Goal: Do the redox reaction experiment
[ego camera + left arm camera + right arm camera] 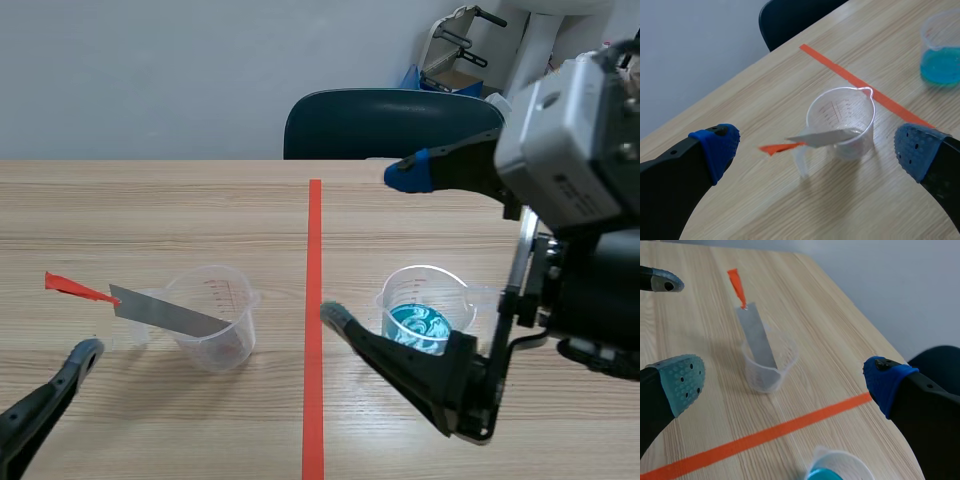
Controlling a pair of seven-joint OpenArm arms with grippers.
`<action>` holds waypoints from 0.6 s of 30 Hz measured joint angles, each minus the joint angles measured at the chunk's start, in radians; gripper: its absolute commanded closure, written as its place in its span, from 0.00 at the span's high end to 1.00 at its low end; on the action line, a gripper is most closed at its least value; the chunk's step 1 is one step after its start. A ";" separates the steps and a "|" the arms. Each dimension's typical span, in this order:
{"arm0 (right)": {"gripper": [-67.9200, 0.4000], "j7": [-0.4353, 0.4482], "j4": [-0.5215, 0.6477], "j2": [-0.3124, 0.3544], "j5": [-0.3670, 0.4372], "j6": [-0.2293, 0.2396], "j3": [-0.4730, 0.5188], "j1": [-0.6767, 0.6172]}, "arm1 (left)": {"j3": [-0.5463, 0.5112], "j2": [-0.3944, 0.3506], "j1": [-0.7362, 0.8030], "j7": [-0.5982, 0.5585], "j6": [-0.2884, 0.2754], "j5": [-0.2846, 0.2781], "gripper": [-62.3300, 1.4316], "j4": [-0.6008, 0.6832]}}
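Grey flat metal strip, one orange-red tag at its upper end: it leans in the clear, empty-looking plastic measuring cup, lower end inside, tagged end jutting past the rim. The lean probably keeps it dry and leaves a free end to grasp.

Clear plastic measuring cup of blue liquid: stands upright on the pale wooden table, across the orange-red tape line from the strip's cup and well apart from it. The two reagents look kept separate until the strip is dipped, a step not yet done.

Left gripper: fingers spread wide, holding nothing; the strip and its cup lie ahead, between the pads, seemingly lined up for a pick.

Right gripper: fingers spread wide, holding nothing, raised near the blue cup, touching neither cup.

Dark blue chair: beyond the table's far edge.
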 measured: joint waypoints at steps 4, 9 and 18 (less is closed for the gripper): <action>1.00 -0.100 0.000 -0.032 0.000 -0.002 -0.110 0.095 | -0.072 0.000 0.097 -0.076 -0.035 0.000 1.00 0.000; 1.00 -0.220 0.000 -0.106 0.000 -0.004 -0.243 0.198 | -0.134 0.000 0.196 -0.163 -0.105 -0.004 1.00 -0.001; 1.00 -0.361 -0.102 -0.258 0.003 -0.063 -0.463 0.362 | -0.137 -0.034 0.195 -0.190 -0.183 -0.031 1.00 -0.050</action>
